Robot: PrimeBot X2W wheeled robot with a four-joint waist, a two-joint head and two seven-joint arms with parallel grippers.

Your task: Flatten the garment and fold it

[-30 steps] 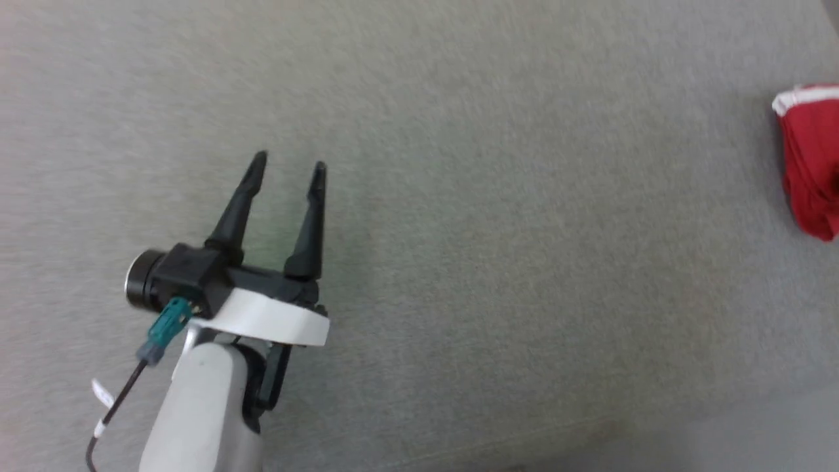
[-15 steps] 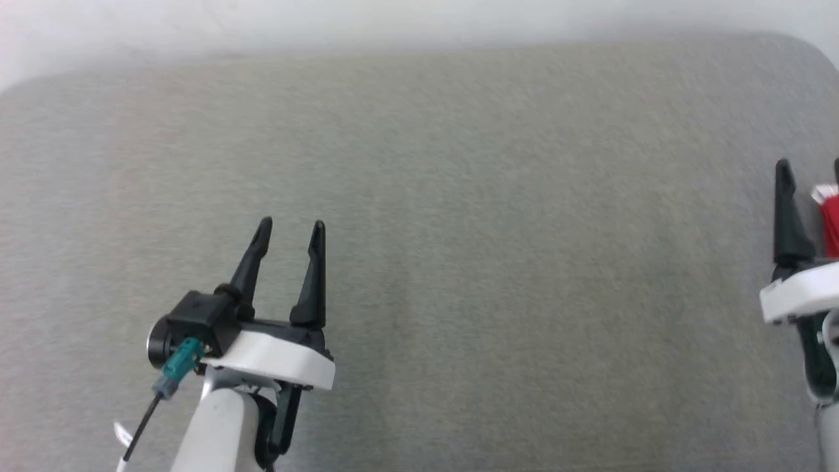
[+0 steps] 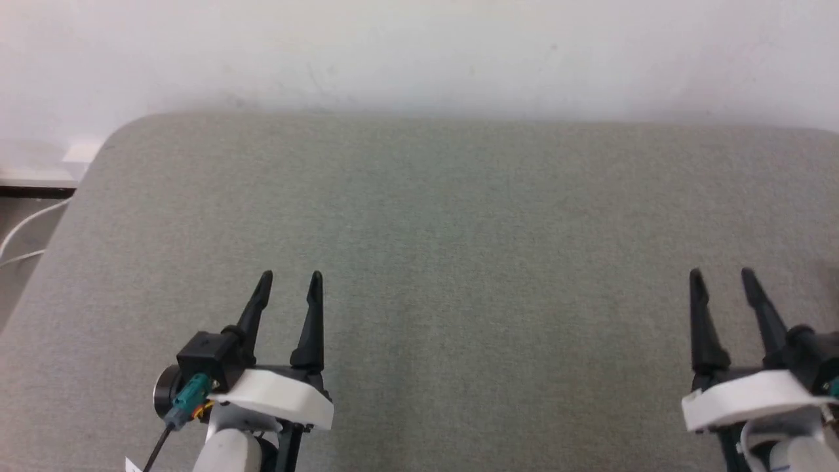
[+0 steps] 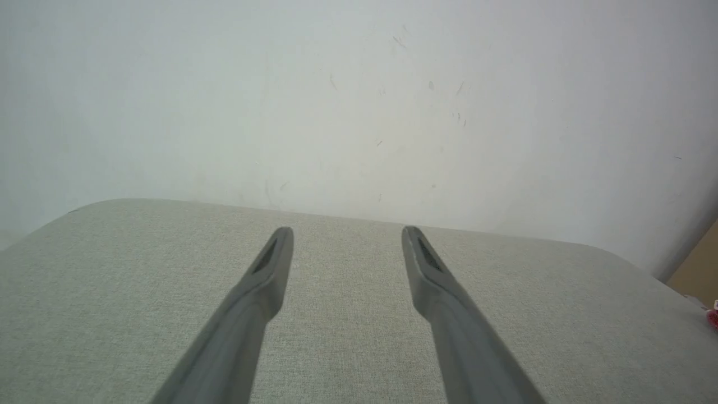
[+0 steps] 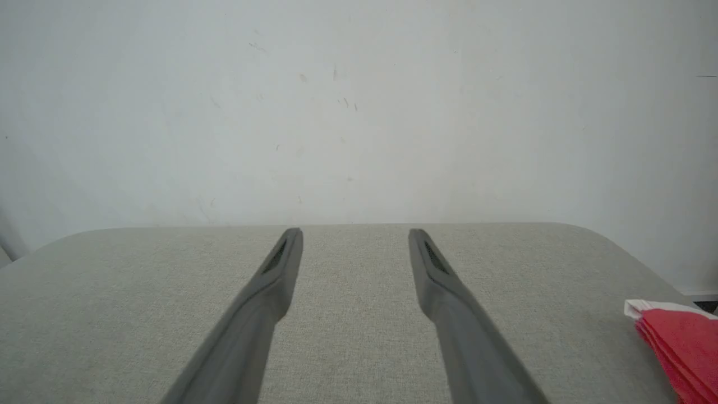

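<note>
Red garment (image 5: 680, 343) with white trim, grey table (image 3: 459, 216), white wall (image 3: 393, 52)

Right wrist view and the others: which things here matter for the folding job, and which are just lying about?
Job: garment, left gripper and right gripper, both open, table.
Lying about: white cable, wall.

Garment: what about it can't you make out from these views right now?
- Right wrist view: the garment is cut off by the right and bottom edges, so its full outline and folds cannot be told.
- Left wrist view: a red speck at the right edge, too small to identify.
</note>
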